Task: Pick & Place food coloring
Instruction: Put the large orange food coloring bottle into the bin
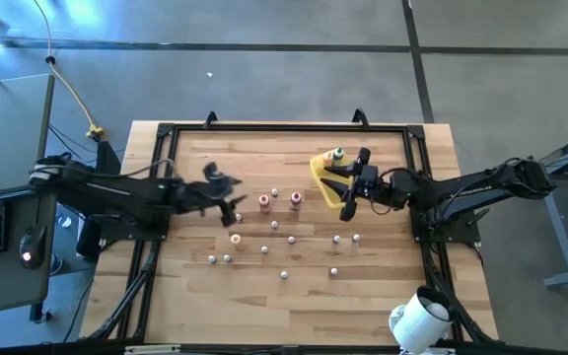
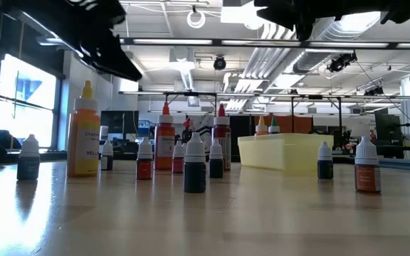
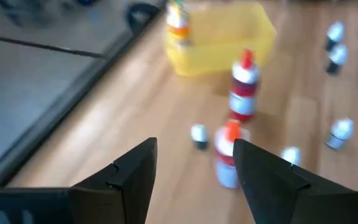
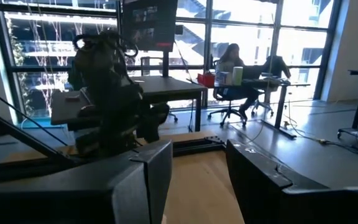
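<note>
Several tiny food coloring bottles (image 1: 274,225) stand upright, scattered over the middle of the wooden table. Among them are three taller ones: an orange-capped bottle (image 1: 264,201), a red-capped bottle (image 1: 296,199) and a yellow bottle (image 1: 235,239). The yellow tray (image 1: 321,176) sits toward the far right with two bottles (image 1: 336,154) at its far end. My left gripper (image 1: 233,189) hovers open above the table, left of the orange-capped bottle (image 3: 229,149), and holds nothing. My right gripper (image 1: 348,182) is open above the tray's right side and also empty.
A black frame rail (image 1: 166,133) runs around the table. A white cylinder (image 1: 417,320) is mounted at the near right corner. Free wood lies along the near edge and on the far left. In the right wrist view, people (image 4: 229,62) sit at desks far behind.
</note>
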{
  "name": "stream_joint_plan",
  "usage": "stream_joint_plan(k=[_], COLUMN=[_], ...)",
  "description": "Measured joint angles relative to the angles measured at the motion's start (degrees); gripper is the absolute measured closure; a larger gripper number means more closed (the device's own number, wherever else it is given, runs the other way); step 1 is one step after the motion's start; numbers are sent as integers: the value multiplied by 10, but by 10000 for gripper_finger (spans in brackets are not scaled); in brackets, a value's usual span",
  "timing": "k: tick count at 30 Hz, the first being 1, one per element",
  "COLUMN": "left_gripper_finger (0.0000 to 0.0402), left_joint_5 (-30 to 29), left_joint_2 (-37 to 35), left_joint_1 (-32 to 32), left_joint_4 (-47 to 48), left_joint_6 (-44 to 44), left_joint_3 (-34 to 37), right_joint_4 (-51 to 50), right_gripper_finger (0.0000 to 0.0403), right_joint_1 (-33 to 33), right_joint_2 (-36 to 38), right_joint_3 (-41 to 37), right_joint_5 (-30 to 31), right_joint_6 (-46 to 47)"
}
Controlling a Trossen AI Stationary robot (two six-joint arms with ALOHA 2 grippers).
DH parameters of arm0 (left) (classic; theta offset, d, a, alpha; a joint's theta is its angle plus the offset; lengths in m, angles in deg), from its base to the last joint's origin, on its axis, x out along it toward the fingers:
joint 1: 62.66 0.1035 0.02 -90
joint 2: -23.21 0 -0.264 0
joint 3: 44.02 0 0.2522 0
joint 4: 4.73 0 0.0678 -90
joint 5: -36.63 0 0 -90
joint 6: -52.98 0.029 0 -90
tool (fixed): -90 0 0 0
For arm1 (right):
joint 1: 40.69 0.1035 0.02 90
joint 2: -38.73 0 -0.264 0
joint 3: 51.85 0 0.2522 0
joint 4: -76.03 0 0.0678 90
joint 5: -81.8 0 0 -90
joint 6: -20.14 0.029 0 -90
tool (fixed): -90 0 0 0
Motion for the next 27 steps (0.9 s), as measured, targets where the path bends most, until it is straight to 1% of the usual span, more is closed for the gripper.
stream_joint_plan(k=[2,5,10,14,21,24,27], left_gripper_finger=[192,192,192,192,192,192,193], left_joint_5=[18,24,28,28,36,30,46], left_joint_2=[58,125,193,215,219,219,219], left_joint_1=[0,0,0,0,1,14,40], left_joint_4=[-31,-31,-46,-50,-50,-50,-50], left_joint_6=[0,0,0,-6,-30,-33,-43], left_joint_3=[-13,-36,-66,-77,-78,-78,-78], right_joint_4=[0,0,-5,-5,-5,-5,-5], right_gripper_finger=[258,258,258,258,258,258,258], right_joint_1=[0,0,0,0,0,0,0], right_joint_2=[0,0,0,0,0,0,0], right_joint_3=[0,0,0,0,0,0,0], right_joint_5=[0,-3,-12,-13,-14,-14,-15], right_joint_6=[0,0,0,0,0,0,0])
